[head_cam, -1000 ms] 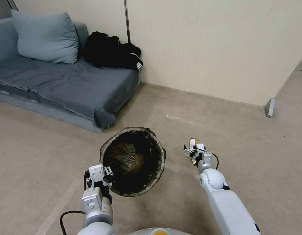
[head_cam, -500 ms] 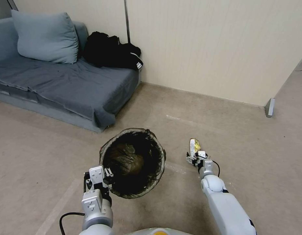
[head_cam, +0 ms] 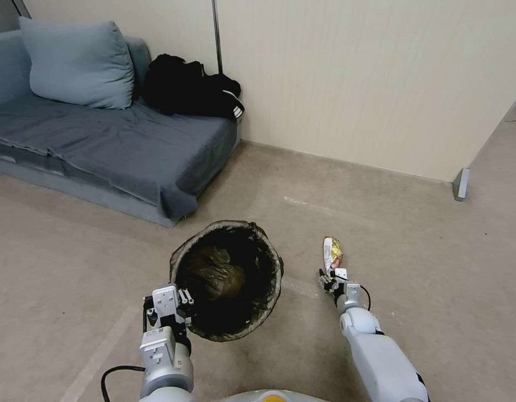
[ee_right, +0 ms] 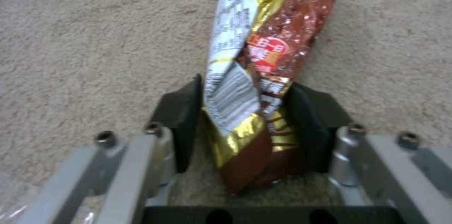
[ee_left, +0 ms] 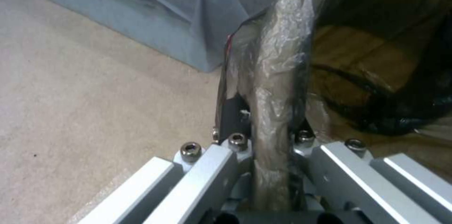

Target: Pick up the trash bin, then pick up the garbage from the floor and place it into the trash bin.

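Head view: the left gripper [head_cam: 182, 295] holds the trash bin [head_cam: 226, 278] by its near rim, at about 7 o'clock on the bin's mouth, and the bin hangs clear of the floor [head_cam: 380, 212] with its dark liner facing up. The right gripper [head_cam: 331, 277] reaches low to the floor, and the garbage [head_cam: 332, 252], a gold-and-brown wrapper, lies at 12 o'clock from it, its long axis running straight away from the robot, in line with the arm. The bin's mouth sits at roughly 9 o'clock from the wrapper, near but apart.

Left wrist view: the bag-covered rim [ee_left: 273, 86] runs between the left gripper's [ee_left: 269, 146] fingers, which are closed tight on it; the sofa [ee_left: 179, 8] stands beyond.

Right wrist view: the wrapper's [ee_right: 256, 86] near end sits between the black pads [ee_right: 181, 114] of the right gripper [ee_right: 242, 111]. The jaws stand partly closed, each pad touching or just beside a side of the packet; I judge the grasp is forming rather than firm.
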You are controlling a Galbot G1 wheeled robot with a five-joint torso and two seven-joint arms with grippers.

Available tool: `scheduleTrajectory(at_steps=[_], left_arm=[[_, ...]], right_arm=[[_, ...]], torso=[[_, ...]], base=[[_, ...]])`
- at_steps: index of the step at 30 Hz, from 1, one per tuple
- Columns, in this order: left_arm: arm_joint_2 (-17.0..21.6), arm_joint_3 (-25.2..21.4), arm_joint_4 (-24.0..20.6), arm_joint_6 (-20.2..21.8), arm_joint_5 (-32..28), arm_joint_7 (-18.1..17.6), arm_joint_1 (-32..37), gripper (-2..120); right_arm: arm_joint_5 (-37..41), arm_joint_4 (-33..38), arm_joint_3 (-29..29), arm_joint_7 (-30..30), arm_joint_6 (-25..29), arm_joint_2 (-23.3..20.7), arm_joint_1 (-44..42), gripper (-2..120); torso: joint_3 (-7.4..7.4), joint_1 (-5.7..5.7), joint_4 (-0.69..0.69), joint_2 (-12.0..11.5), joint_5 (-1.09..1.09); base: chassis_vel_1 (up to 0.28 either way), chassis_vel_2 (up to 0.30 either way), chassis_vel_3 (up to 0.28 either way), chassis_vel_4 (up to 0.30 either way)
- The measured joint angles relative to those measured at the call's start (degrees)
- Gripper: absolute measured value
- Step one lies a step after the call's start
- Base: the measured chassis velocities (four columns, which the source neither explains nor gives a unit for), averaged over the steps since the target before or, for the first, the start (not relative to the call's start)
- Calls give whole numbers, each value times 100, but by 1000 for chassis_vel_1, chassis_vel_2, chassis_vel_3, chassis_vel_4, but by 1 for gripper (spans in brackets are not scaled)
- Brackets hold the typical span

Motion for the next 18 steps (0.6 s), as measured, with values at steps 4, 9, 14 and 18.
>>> scheduleTrajectory(at_steps=[4, 9, 14, 18], left_arm=[[-9, 19, 17, -7, 13, 0, -15, 0], [-13, 34, 38, -12, 20, 0, -29, 0], [-11, 34, 50, -14, 23, 2, -39, 0], [-11, 35, 64, -15, 23, 4, -42, 0]], right_arm=[[0, -95, 18, -27, 101, -7, 18, 30], [-4, -97, 23, -49, 165, -30, 8, 14], [-30, 44, 19, -38, 199, -27, -63, 0], [-58, 253, 10, 30, 249, -24, -124, 0]], torso=[[0, 0, 0, 0, 0], [0, 0, 3, 0, 4], [1, 0, 3, 0, 6], [0, 0, 3, 0, 3]], base=[[0, 0, 0, 0], [0, 0, 0, 0], [0, 0, 0, 0], [0, 0, 0, 0]])
